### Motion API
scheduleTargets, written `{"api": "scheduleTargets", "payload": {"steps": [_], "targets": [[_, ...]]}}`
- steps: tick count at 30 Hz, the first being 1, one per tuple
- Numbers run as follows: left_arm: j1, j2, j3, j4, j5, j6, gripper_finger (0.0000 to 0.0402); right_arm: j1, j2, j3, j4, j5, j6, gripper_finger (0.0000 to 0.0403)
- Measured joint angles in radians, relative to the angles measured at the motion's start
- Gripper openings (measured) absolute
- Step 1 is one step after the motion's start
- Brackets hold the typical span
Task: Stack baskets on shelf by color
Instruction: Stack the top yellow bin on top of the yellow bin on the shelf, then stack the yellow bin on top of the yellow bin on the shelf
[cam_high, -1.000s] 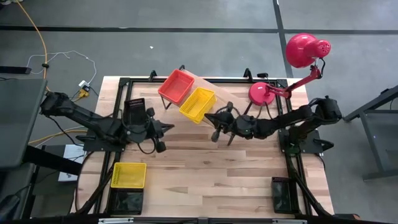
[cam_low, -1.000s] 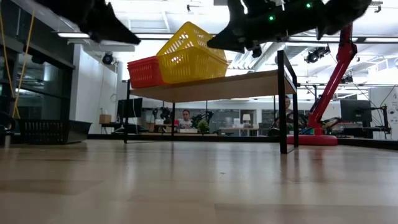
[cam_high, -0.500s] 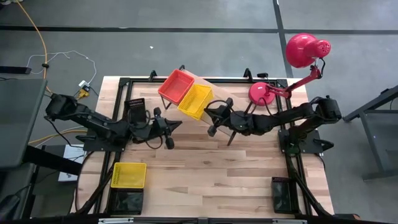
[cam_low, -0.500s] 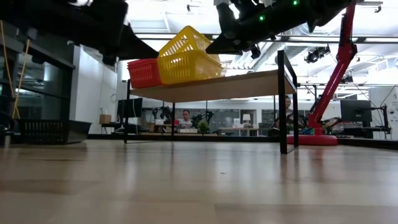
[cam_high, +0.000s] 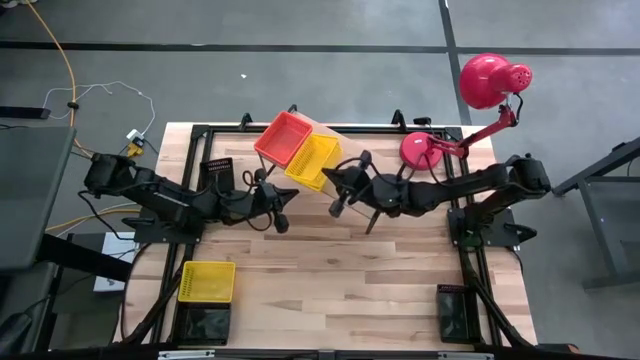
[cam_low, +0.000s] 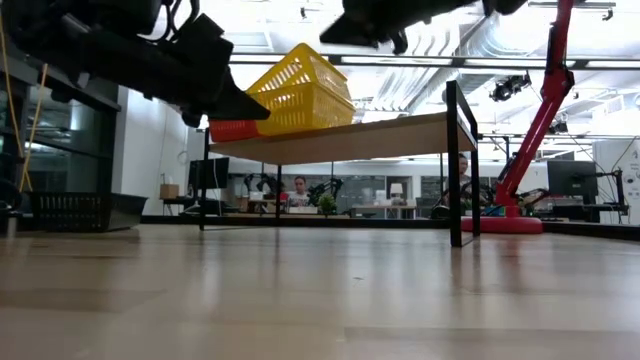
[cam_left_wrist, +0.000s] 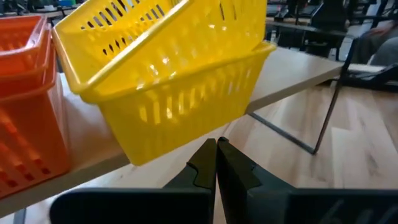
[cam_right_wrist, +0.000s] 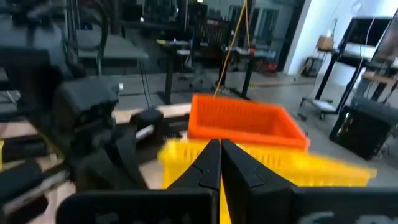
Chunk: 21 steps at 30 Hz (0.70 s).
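Observation:
The shelf stands at the table's far side and carries an orange-red basket beside yellow baskets. In the left wrist view one yellow basket sits tilted inside another. My left gripper is shut, level with the shelf's near edge, its tip just below the lower yellow basket's wall. My right gripper is shut and hovers above the yellow baskets' rim, with the orange-red basket beyond it. My left gripper's shut fingertips point level from the table's near-left side at the bottom edge of the lower yellow basket's wall. I cannot tell whether they touch it. My right gripper touches nothing that I can see.
A yellow basket and a black one sit at the near left corner. Another black basket lies behind my left arm, and one more at the near right. A red desk lamp stands at the far right.
My left gripper has travelled right and toward the far edge, up to the shelf's front under the yellow baskets. My right gripper has risen above the yellow baskets. The yellow baskets have slid a little toward the orange-red one.

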Motion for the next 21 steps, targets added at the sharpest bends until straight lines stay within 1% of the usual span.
{"api": "scheduleTargets", "payload": {"steps": [4, 10, 12, 16, 21], "targets": [[0.0, 0.0, 0.0, 0.002, 0.0, -0.012, 0.0, -0.024, 0.002, 0.048, -0.014, -0.012, -0.029, 0.0], [0.0, 0.0, 0.0, 0.002, -0.001, -0.017, 0.0, -0.106, 0.025, 0.078, -0.14, -0.094, 0.077, 0.0], [0.0, 0.0, 0.0, 0.003, -0.002, -0.017, 0.0, -0.123, 0.039, 0.08, -0.145, -0.113, 0.104, 0.0], [0.0, 0.0, 0.0, 0.011, -0.004, -0.017, 0.0, -0.13, 0.06, 0.078, -0.191, -0.122, 0.121, 0.0], [0.0, 0.0, 0.0, 0.022, -0.004, -0.018, 0.0, -0.13, 0.063, 0.079, -0.191, -0.128, 0.124, 0.0]]}}
